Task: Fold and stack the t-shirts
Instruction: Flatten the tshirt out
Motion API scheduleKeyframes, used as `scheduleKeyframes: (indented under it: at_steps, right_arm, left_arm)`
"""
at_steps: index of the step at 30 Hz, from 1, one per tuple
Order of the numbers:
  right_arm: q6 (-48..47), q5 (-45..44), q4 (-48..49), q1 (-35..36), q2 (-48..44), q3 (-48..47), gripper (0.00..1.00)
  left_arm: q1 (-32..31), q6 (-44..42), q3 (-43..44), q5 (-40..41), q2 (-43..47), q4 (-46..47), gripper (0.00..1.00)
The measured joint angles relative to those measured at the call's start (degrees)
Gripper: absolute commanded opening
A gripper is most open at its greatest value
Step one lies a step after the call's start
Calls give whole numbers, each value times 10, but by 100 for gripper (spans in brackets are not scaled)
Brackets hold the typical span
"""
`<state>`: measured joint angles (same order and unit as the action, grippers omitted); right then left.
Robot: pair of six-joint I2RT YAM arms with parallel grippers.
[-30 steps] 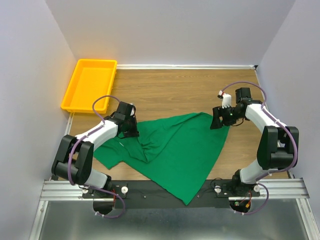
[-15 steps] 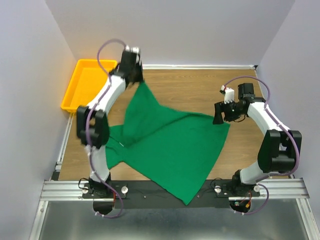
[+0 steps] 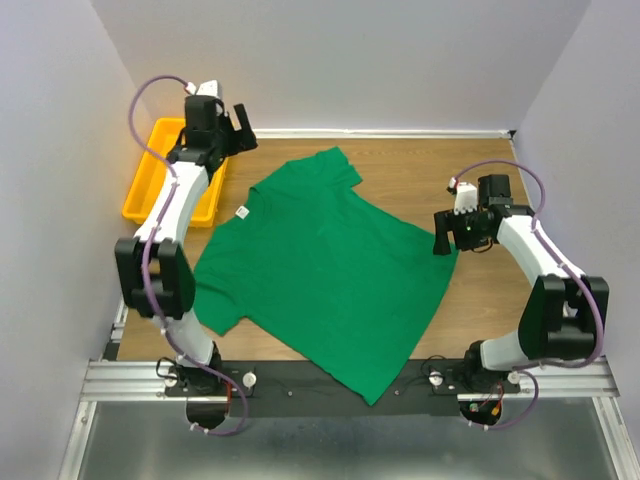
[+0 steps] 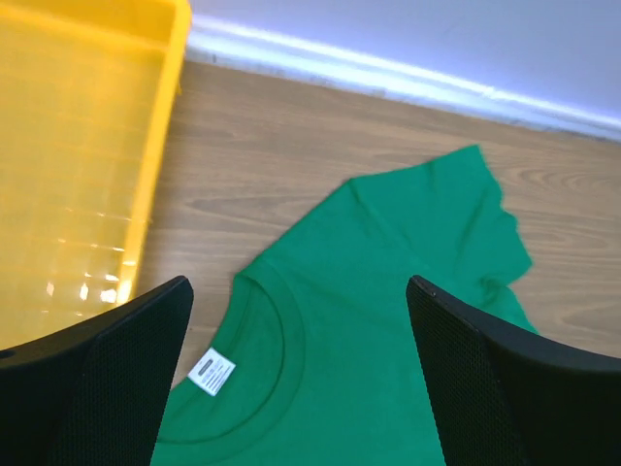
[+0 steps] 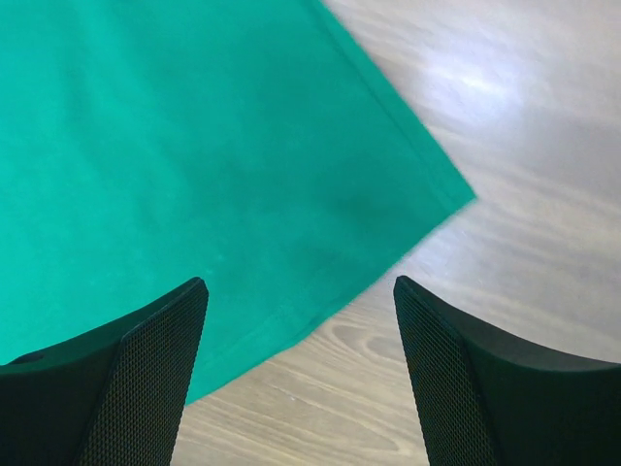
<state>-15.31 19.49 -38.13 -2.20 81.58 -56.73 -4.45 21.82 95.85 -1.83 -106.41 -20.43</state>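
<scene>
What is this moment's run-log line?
t-shirt: spread flat, unfolded | left gripper: open, empty, raised | right gripper: open, empty, over hem corner | yellow tray: far left

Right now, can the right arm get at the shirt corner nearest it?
Probably yes. The right gripper hangs open just above that corner of the t-shirt, which lies flat on the table with nothing over it. The left gripper is open too, far off by the yellow tray.

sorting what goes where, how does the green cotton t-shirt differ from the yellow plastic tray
The emerald-green cotton t-shirt is soft, spread flat mid-table; the yellow plastic tray is rigid with raised walls, at the left corner. The t-shirt covers more area than the tray. Both rest on the wooden table.
</scene>
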Motion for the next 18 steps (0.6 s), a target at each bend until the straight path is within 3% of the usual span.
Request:
scheduleKeyframes:
  at_steps: [4,10,16,18]
  right_arm:
    - [35,-58,23,-1,43,0,83]
    - [66,-120,45,-9,106,-1,79]
    - [77,-127,59,-13,153,-10,65]
    - [80,-116,64,-13,164,-21,53]
  left_arm:
    - [7,-21,-104,-23,168,54,99]
    - [9,-27,-257,-66,331,104,98]
    - [11,-21,-395,-83,443,86,98]
    - [11,-20,-410,-83,469,74,99]
